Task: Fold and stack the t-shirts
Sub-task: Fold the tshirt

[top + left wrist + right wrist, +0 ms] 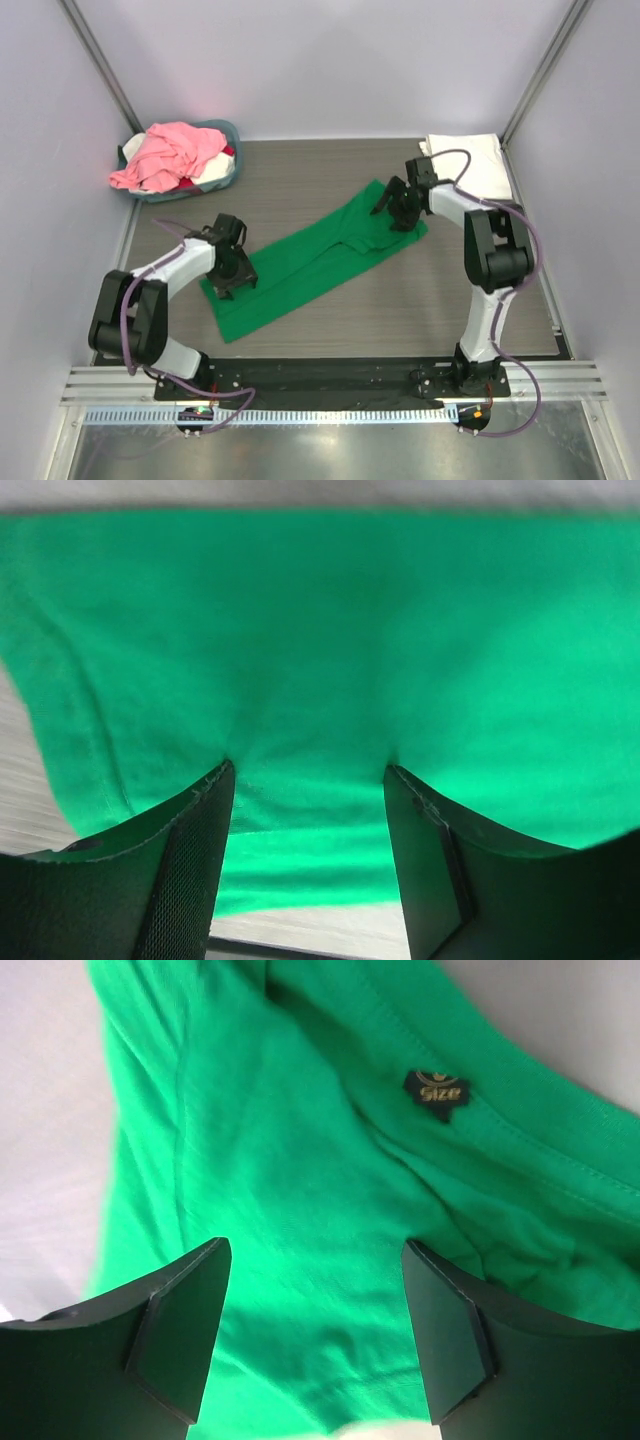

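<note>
— Green tee [320,262] lies flat on the surface [300,180], a long strip running diagonally from near left to far right. We read it as already narrowed lengthwise.

— Left end effector [310,770]?

— Down on the near-left end, the hem side we think. Fingers spread, both tips on the cloth, nothing pinched.

— So set to close on that end.

— That's our guess. Right end effector [315,1245] is at the far end, by the collar, with the size label [438,1090] just ahead of it. Also spread, gripping nothing. We can't tell if its tips touch.

— One arm per end makes sense. The strip looks too long for one arm to fold without dragging.

— Agreed. We judge turning the strip comes next. Risk: pinching only the top layer and peeling the fold open.

— Stack?

— White tee [478,165], folded, at the far right corner, just beyond the right arm and apart from the green one. We take that as the stack spot.

— Remaining?

— Pink tee [170,155] heaped in the basket [205,187], far left, more cloth under it.
</note>
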You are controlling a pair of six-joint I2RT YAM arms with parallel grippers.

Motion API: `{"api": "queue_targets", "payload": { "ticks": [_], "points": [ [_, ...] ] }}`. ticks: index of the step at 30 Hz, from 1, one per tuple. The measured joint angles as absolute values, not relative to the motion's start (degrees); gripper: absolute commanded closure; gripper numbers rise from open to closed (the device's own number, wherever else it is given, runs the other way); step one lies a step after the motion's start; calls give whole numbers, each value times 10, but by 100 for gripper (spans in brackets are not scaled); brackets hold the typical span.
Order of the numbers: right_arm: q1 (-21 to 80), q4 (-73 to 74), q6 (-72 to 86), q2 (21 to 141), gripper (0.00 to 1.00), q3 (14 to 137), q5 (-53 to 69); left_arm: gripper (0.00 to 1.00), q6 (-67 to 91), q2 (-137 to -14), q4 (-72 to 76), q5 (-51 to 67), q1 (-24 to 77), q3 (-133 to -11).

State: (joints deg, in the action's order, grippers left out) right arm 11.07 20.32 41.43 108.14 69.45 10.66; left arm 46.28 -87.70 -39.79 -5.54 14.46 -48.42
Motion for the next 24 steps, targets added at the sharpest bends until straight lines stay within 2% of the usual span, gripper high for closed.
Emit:
{"api": "queue_targets", "payload": {
  "ticks": [6,12,17,24],
  "points": [
    [118,203,402,1298,26,1000,148,37,592,-798,-351,35,236,-407],
    [149,211,403,1479,26,1278,193,36,733,-789,-254,83,369,-375],
    [169,206,407,1550,26,1387,221,35,795,-832,-193,109,448,-390],
    [174,184,407,1560,26,1395,246,35,820,-878,-173,121,487,-430]
  ]
}}
